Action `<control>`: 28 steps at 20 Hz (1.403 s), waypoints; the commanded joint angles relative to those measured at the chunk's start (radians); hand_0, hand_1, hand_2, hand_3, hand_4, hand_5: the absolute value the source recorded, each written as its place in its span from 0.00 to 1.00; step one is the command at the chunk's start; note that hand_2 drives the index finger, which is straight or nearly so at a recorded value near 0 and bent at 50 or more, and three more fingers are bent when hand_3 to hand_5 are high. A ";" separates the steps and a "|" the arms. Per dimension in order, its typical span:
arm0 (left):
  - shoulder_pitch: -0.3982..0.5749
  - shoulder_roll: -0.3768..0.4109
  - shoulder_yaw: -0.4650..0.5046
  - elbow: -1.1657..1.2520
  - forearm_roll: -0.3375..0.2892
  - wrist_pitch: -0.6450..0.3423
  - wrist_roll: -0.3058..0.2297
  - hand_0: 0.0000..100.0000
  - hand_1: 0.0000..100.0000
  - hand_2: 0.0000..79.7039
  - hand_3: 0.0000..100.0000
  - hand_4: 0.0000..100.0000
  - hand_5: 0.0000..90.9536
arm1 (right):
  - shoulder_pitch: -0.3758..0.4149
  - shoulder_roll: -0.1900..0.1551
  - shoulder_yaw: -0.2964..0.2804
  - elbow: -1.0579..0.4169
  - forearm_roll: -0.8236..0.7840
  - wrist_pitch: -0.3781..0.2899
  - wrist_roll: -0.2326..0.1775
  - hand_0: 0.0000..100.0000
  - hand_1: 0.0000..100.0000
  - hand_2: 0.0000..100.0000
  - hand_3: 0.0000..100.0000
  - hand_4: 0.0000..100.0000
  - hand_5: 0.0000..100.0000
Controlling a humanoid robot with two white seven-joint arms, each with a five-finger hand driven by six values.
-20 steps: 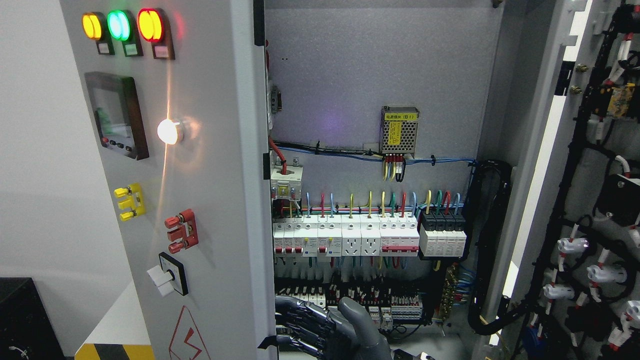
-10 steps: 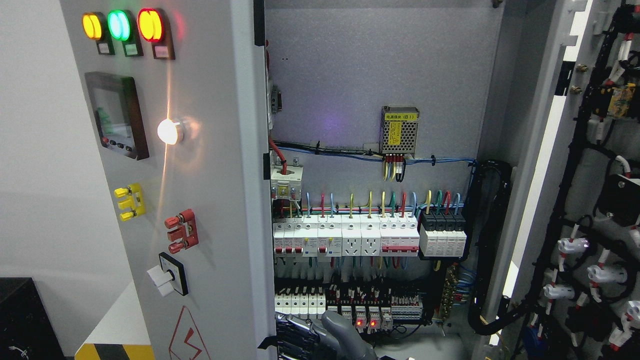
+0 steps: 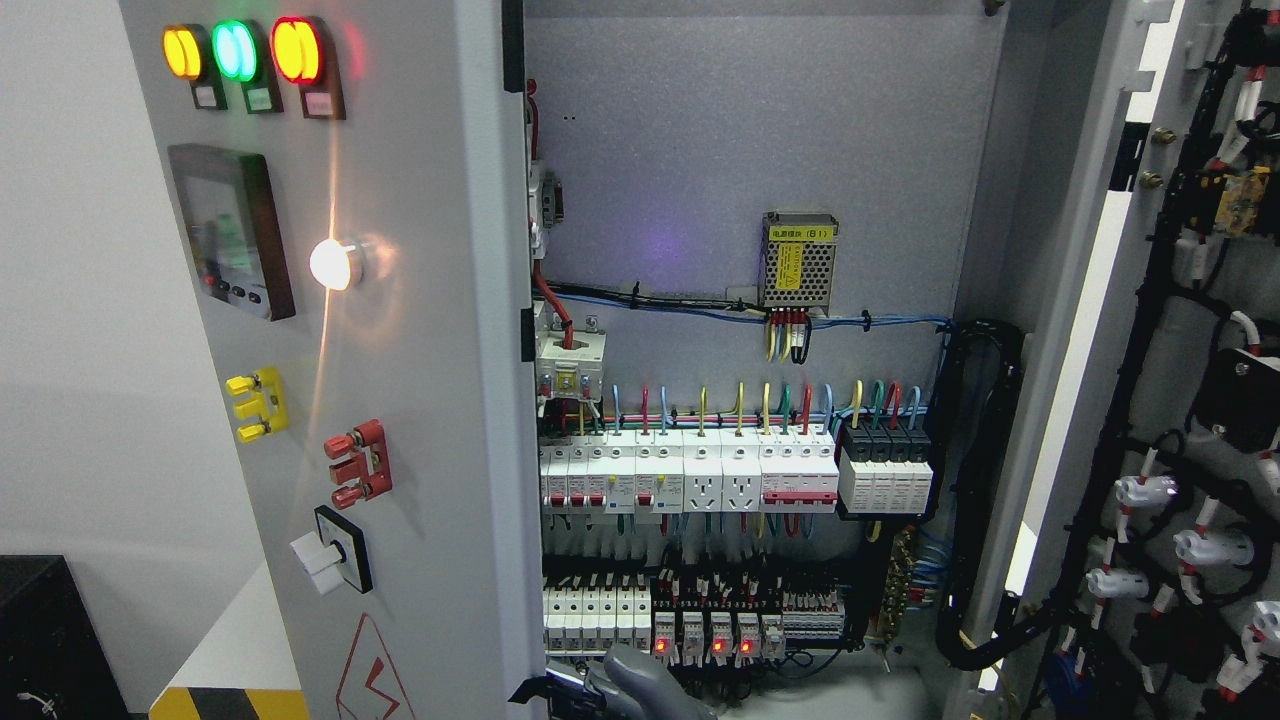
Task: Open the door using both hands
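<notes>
The grey cabinet's left door [image 3: 420,400] stands partly swung out, with its front face of lamps and switches turned toward me. The right door [image 3: 1190,420] is swung wide, showing the wiring on its inner face. Between them lies the cabinet interior [image 3: 750,130] with rows of breakers [image 3: 700,480]. A grey robot hand [image 3: 635,688] shows only at the bottom edge, just right of the left door's lower edge. It is mostly cut off, and I cannot see which side its arm comes from. No other hand is in view.
The left door carries three lit lamps [image 3: 240,50], a small display [image 3: 232,230], a white lamp [image 3: 332,263] and a rotary switch [image 3: 335,550]. A black cable bundle [image 3: 985,500] hangs by the right hinge. A black box [image 3: 45,640] sits at the lower left.
The hand has drawn back from beside the left door's lower edge to almost out of the picture, uncovering the bottom row of breakers. The left door has swung slightly further left.
</notes>
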 commanded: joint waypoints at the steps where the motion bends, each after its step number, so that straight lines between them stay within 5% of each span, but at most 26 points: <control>1: 0.000 0.023 0.000 -0.029 -0.001 0.003 0.000 0.00 0.00 0.00 0.00 0.00 0.00 | -0.008 0.015 0.062 -0.003 -0.002 0.001 -0.002 0.00 0.00 0.00 0.00 0.00 0.00; 28: 0.008 0.025 -0.002 -0.032 -0.001 0.002 0.000 0.00 0.00 0.00 0.00 0.00 0.00 | -0.087 0.137 0.174 0.100 0.018 0.021 -0.008 0.00 0.00 0.00 0.00 0.00 0.00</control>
